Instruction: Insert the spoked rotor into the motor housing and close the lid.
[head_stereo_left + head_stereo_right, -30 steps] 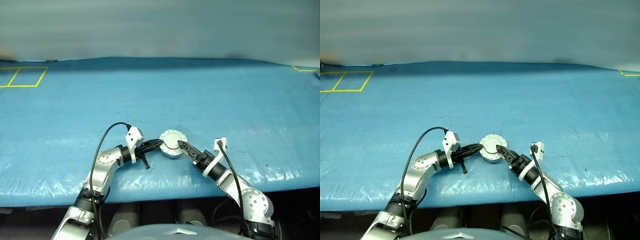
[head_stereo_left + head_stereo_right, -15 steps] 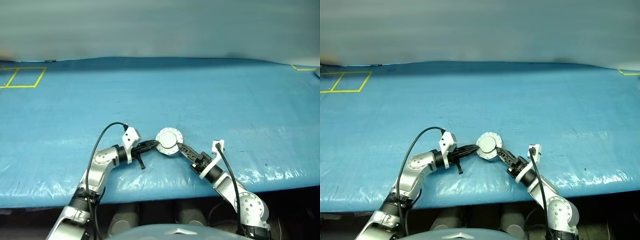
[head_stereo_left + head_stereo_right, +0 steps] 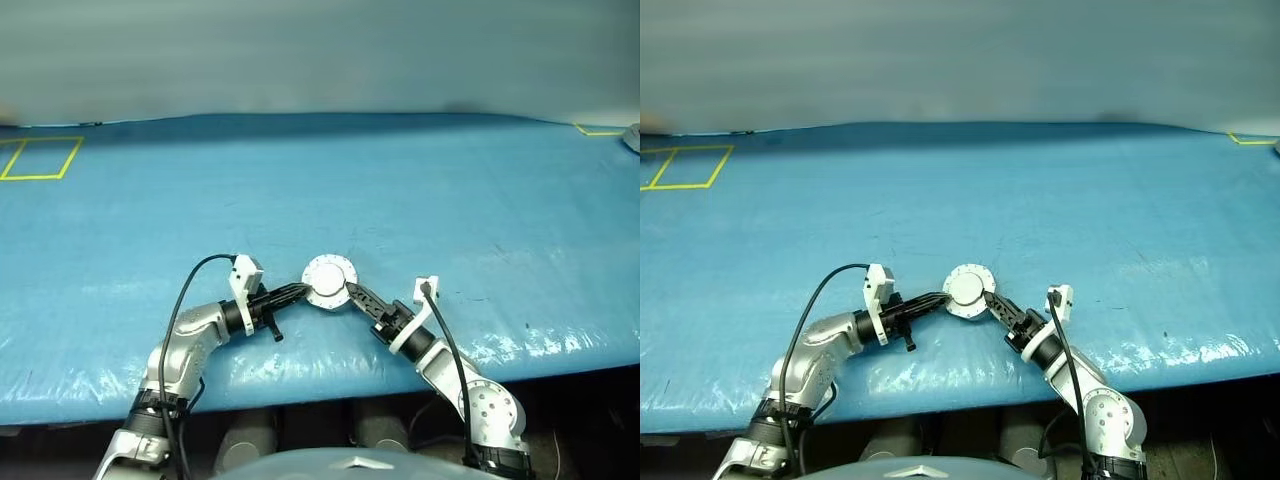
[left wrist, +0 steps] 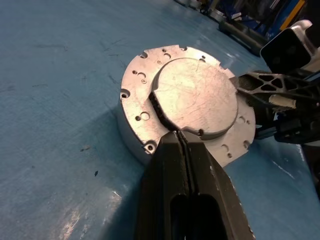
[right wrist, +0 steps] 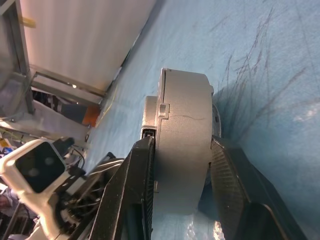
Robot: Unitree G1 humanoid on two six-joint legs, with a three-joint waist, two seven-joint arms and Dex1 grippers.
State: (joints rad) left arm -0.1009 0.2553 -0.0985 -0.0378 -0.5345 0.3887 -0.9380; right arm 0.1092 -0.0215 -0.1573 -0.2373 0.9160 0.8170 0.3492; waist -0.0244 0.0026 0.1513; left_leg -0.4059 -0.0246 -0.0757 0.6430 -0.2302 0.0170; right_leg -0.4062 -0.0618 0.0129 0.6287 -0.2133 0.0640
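Motor housing (image 4: 131,127): lying near the front of the blue table cover (image 3: 450,190), lid side up.
Right gripper (image 5: 180,165): clamps the housing across its thickness, one finger on each flat face; this appears to steady it lid up for work on the lid side.
Left gripper (image 4: 181,142): fingers pressed together, holding nothing; the tip sits at the lid's lower edge, apparently to push or seat it.
Lid (image 4: 196,95): plain grey disc set in the housing's flange, a dark crescent gap on one side, so seemingly not fully seated.
Spoked rotor: hidden; presumably already inside under the lid.
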